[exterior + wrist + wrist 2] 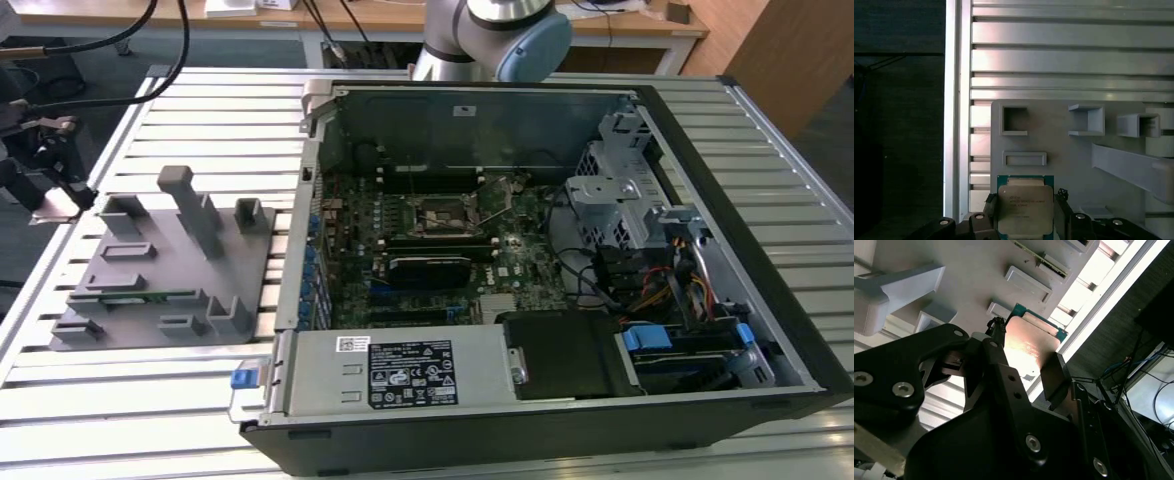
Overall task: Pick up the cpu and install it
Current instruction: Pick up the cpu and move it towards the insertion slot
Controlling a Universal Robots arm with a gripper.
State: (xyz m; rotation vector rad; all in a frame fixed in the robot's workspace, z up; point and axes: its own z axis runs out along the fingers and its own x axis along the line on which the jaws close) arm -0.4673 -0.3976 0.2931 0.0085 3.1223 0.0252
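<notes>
Gripper (1025, 200) pinching cpu (1025, 212): square, shiny silver lid, green rim, near grey fixture (1064, 150).

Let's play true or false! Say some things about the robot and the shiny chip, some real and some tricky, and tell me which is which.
1. The end effector has the cpu between its fingers. True.
2. The cpu sits in the socket. False: it is at the end effector, over the gray tray's edge, outside the computer case.
3. The computer case is open, so its insides show. True.
4. The gray tray lies inside the computer case. False: it lies on the slatted table, beside the case on the exterior view's left.
</notes>
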